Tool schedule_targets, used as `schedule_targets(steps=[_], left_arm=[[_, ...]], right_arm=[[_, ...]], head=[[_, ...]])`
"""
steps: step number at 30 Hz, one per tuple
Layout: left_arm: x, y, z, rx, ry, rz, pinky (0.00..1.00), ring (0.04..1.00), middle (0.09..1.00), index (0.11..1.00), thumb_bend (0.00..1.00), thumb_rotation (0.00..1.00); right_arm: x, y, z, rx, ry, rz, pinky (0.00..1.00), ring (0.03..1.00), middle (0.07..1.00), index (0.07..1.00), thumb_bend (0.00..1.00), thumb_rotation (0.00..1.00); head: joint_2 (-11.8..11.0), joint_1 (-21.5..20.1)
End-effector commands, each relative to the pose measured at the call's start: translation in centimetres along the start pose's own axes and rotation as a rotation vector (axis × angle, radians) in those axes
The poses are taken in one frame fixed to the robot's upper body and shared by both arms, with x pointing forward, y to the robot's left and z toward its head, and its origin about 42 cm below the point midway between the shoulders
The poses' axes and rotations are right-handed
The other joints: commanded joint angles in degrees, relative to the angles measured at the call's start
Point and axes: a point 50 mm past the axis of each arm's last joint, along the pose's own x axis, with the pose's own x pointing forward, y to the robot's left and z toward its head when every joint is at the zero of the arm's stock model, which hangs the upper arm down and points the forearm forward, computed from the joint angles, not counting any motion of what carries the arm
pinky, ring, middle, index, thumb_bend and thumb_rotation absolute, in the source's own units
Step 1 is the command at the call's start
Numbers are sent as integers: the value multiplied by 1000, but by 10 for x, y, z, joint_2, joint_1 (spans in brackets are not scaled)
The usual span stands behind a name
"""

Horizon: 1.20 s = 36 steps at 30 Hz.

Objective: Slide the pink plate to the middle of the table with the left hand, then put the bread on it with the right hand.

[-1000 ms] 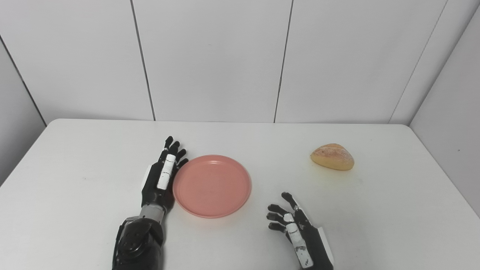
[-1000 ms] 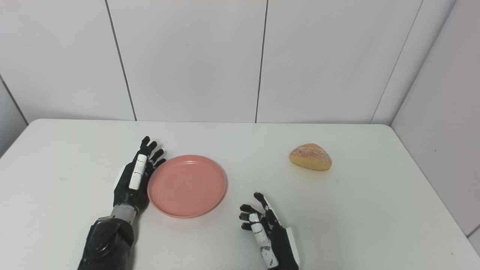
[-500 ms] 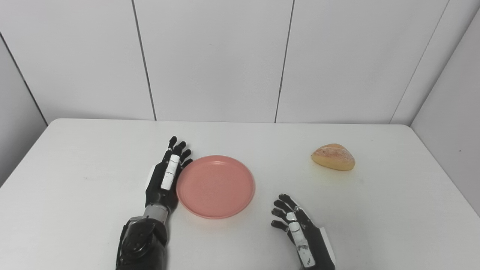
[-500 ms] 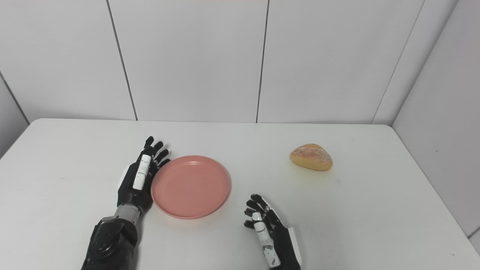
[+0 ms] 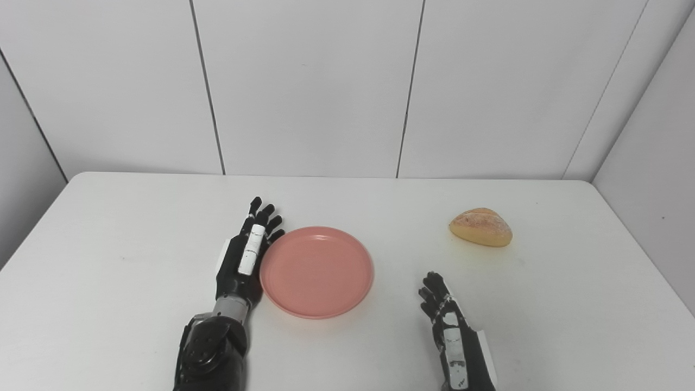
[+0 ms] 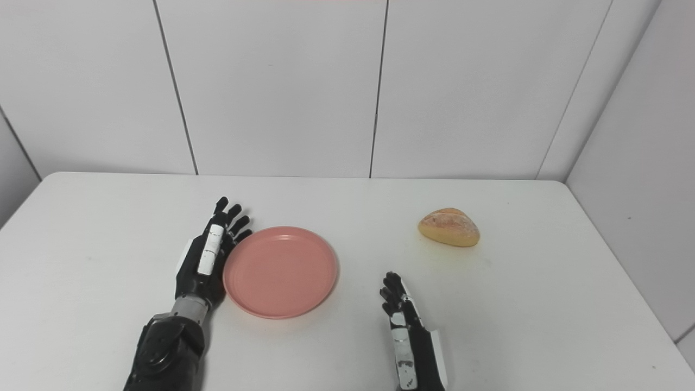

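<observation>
Resting against the pink plate (image 5: 316, 271) rim, left robot hand (image 5: 245, 259) released; right robot hand (image 5: 448, 326) likewise released.

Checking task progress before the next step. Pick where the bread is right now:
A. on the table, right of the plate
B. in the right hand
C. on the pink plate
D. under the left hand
A: the bread lies on the bare table, apart from the pink plate and both hands.
</observation>
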Motion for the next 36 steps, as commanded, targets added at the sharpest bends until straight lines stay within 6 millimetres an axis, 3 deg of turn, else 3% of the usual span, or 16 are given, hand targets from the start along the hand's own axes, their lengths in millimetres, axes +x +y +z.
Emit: schedule_targets(steps=[1, 9, 15, 23, 24, 30, 36], left_arm=[[2, 0, -1, 8, 17, -1, 889, 931, 959, 1000, 993, 789], [1, 1, 5, -9, 6, 5, 929, 940, 967, 1000, 978, 780], [-2, 0, -4, -30, 18, 14, 932, 933, 955, 1000, 1000, 753], [-3, 1, -11, -6, 28, 10, 878, 929, 959, 1000, 1000, 803], [-3, 1, -12, -11, 29, 10, 877, 928, 955, 1000, 1000, 794], [-3, -2, -16, -17, 32, 8, 877, 929, 956, 1000, 1000, 795], [-1, 0, -18, -8, 30, 9, 870, 932, 960, 1000, 1000, 813]], right_arm=[[2, 3, 5, -6, -89, 3, 959, 924, 932, 922, 797, 972], [-1, 8, 19, -31, -164, -33, 890, 869, 882, 875, 749, 914], [0, 4, 49, -116, -271, -66, 813, 815, 823, 815, 723, 937], [20, -20, 66, -346, -251, -100, 755, 811, 810, 751, 704, 998], [23, -23, 68, -362, -248, -96, 746, 811, 818, 758, 667, 1000], [46, -39, 89, -541, -283, -56, 722, 824, 823, 790, 663, 979], [73, -51, 107, -720, -303, -52, 761, 808, 803, 764, 691, 979]], head=[[1, -1], [-3, -18], [-13, -16], [-28, -21], [-30, -19], [-36, -14], [-47, -28]])
